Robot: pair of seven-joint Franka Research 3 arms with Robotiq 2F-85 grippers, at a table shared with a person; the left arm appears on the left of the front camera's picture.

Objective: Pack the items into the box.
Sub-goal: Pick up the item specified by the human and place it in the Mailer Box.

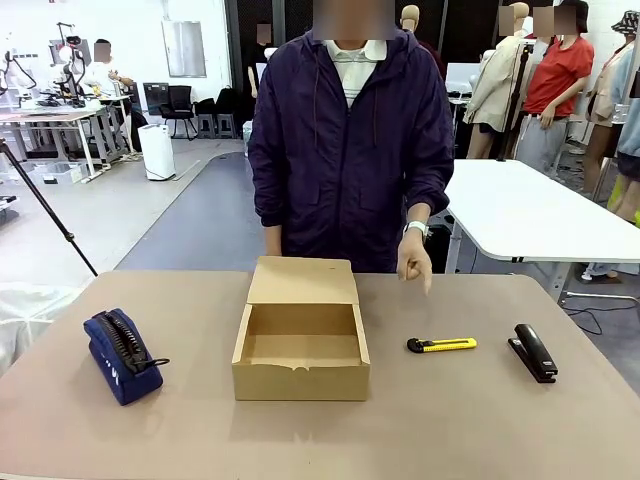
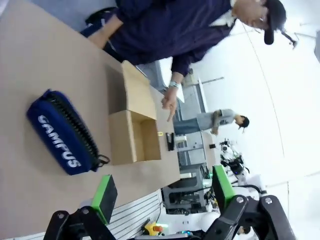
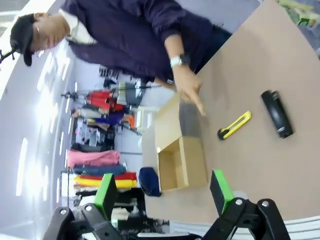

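The open brown cardboard box point(image 1: 300, 345) stands mid-table with its flap lid folded back toward the person; its inside is bare. The navy pouch point(image 1: 121, 355) lies on the left, the yellow utility knife point(image 1: 442, 345) on the right. The person's hand point(image 1: 413, 262) points down at the table above the knife. In the left wrist view my left gripper point(image 2: 162, 192) is open in the air, with the pouch point(image 2: 62, 132) and box point(image 2: 132, 130) beyond it. In the right wrist view my right gripper point(image 3: 162, 192) is open above the table, facing the box point(image 3: 181, 162), knife point(image 3: 234, 125) and pouch point(image 3: 148, 181).
A black stapler point(image 1: 533, 352) lies right of the knife, seen too in the right wrist view as the stapler point(image 3: 276, 114). The person stands at the far edge behind the box. A white table point(image 1: 540, 215) stands behind on the right.
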